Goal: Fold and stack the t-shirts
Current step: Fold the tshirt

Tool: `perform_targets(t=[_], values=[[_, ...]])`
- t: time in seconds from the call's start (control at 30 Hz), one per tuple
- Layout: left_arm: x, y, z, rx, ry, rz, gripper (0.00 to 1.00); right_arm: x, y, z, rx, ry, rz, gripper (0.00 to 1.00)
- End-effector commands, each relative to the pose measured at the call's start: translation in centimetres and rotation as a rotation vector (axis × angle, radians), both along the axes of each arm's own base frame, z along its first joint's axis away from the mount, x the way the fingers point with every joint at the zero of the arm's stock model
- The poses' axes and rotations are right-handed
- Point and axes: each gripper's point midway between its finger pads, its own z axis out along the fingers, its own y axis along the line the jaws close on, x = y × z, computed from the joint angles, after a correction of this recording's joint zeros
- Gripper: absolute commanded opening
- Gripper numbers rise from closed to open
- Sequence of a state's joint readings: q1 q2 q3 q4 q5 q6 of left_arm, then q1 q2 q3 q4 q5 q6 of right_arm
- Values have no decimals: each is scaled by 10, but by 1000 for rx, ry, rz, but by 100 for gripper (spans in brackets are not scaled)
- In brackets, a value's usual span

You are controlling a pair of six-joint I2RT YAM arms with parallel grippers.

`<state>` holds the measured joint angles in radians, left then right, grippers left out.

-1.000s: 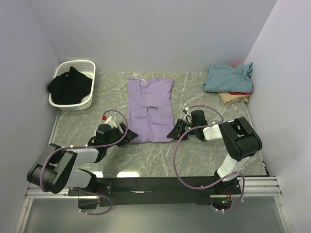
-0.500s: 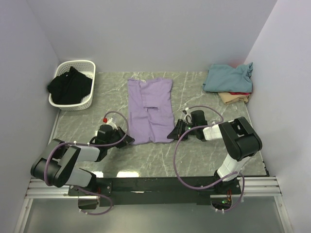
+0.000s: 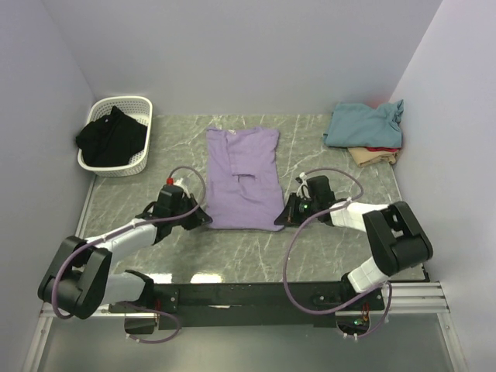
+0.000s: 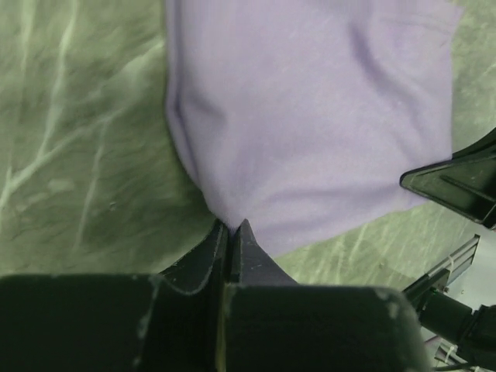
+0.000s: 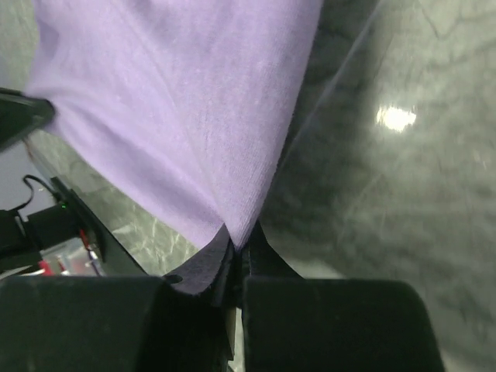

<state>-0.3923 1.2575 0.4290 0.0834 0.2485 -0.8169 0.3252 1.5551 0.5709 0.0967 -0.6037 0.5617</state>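
A lavender t-shirt (image 3: 243, 177) lies on the marble table, narrowed with its sides turned in, collar end far. My left gripper (image 3: 208, 221) is shut on its near-left corner (image 4: 232, 225). At the near-right corner (image 5: 236, 236) my right gripper (image 3: 282, 220) is shut on the cloth too. Both near corners are drawn taut between the jaws, and the hem looks slightly raised off the table. At the back right sits a stack of folded t-shirts: teal (image 3: 364, 122) on top, red (image 3: 384, 149) under it, tan (image 3: 373, 157) at the bottom.
A white basket (image 3: 136, 103) holding dark clothing (image 3: 113, 138) stands at the back left. Lilac walls close in the table on three sides. The black rail (image 3: 248, 294) with the arm bases runs along the near edge.
Both grippers have shut on the lavender shirt's near corners. The near hem is pulled wider, and the right gripper has shifted slightly rightward.
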Motion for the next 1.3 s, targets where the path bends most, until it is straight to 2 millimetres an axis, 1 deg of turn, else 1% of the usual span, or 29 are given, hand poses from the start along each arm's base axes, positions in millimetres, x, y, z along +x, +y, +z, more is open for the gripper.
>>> perform_targets(t=[0.0, 0.07, 0.2, 0.33, 0.4, 0.43, 0.5, 0.53, 0.6, 0.67, 0.73, 0.83, 0.87, 0.93, 0.97, 1.0, 1.03, 1.07, 1.1, 1.13, 1.17, 1.2, 1.27], values=[[-1, 4, 16, 63, 23, -35, 1, 1, -10, 21, -82, -53, 8, 0], [-5, -2, 17, 36, 33, -62, 1, -2, -9, 28, -75, -50, 22, 0], [-15, -5, 15, 34, 72, -98, 1, -10, -8, 32, -67, -27, 53, 0], [-25, -9, 22, 32, 84, -127, 1, -20, -3, 42, -47, -31, 91, 0], [-28, -10, 31, 29, 68, -126, 1, -26, -5, 45, -54, -26, 93, 0], [-31, -9, 32, 32, 77, -126, 1, -27, -5, 51, -49, -42, 92, 0], [-33, -11, 43, 20, 59, -128, 1, -34, -5, 55, -52, -35, 99, 0], [-37, -11, 44, 20, 67, -129, 1, -36, -6, 61, -48, -51, 100, 1], [-38, -14, 57, 2, 45, -132, 1, -43, -6, 66, -54, -45, 105, 1], [-38, -14, 65, 5, 42, -127, 1, -44, -6, 77, -49, -67, 103, 2], [-39, -15, 72, 4, 32, -128, 1, -51, -4, 84, -47, -70, 117, 3], [-40, -18, 87, 6, 21, -135, 1, -54, -3, 98, -42, -83, 127, 4], [-36, -18, 96, 7, 3, -127, 1, -55, -3, 100, -50, -87, 130, 4], [-36, -18, 105, 9, -10, -124, 1, -56, -4, 107, -62, -93, 135, 5], [-31, -18, 115, 9, -33, -118, 1, -55, -4, 110, -65, -96, 134, 6], [-31, -18, 116, 15, -32, -118, 1, -54, -4, 113, -71, -101, 138, 6], [-28, -18, 120, 16, -40, -116, 1, -50, -3, 119, -67, -118, 134, 7], [-24, -19, 127, 19, -56, -117, 1, -46, -3, 123, -70, -127, 127, 7], [-21, -18, 126, 33, -54, -111, 1, -42, -3, 125, -81, -145, 125, 7], [-18, -19, 127, 36, -59, -109, 1, -34, -2, 131, -87, -160, 114, 7], [-13, -20, 132, 41, -75, -108, 1, -30, -2, 133, -95, -172, 108, 7], [-9, -20, 129, 54, -70, -101, 1, -22, -5, 135, -116, -191, 92, 8], [3, -23, 136, 56, -105, -98, 1, -8, -2, 140, -131, -213, 82, 8]])
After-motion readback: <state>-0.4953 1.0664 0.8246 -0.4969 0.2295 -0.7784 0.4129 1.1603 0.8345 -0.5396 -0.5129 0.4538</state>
